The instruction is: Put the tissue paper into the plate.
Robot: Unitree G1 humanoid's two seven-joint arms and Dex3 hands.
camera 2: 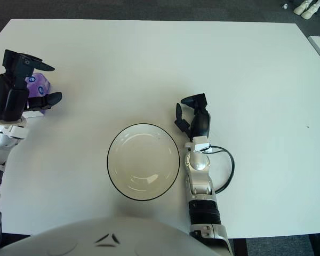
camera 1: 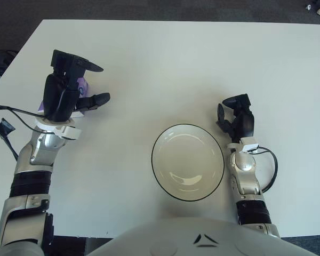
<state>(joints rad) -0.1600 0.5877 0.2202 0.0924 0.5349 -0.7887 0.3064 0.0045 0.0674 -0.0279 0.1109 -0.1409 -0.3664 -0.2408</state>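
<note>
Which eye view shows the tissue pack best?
The right eye view: the purple tissue pack shows beside the left robot hand, fingers spread around it. In the left eye view only a sliver peeks out.

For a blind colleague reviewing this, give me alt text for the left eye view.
The robot's left hand is over a purple tissue pack at the white table's left side, fingers spread around it. An empty black-rimmed plate sits near the front edge, with the right hand idle just right of it.

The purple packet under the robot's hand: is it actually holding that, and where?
Cannot be told. The left hand is over the tissue packet, fingers spread either side; contact is hidden. The right hand, beside the plate, holds nothing.
</note>
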